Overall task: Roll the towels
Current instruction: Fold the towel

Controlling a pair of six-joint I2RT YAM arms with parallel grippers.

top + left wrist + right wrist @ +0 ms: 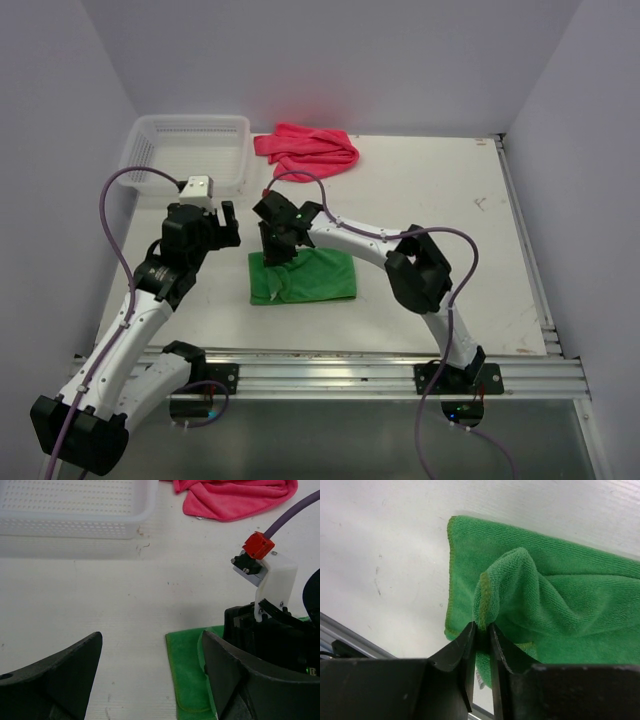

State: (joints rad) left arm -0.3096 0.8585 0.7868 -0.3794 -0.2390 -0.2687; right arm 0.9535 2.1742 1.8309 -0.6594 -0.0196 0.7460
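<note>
towels lie well apart on the white table. the green towel sits flat near the middle of the table, closer to the near edge, spread as a short wide rectangle. near its left end the cloth is pulled up into a small ridge. the right gripper reaches down onto that left part from above, and the right wrist view shows its two fingers nearly together, pinching the stitched edge of the raised fold of the green towel between their tips.

the left gripper hangs just left of the green towel with its fingers spread wide and nothing between them; in its own wrist view bare table shows in the gap, with the towel's left edge beside the right finger.

the pink towel lies bunched and crumpled at the far side, just right of the white mesh basket, which stands at the far left corner.
</note>
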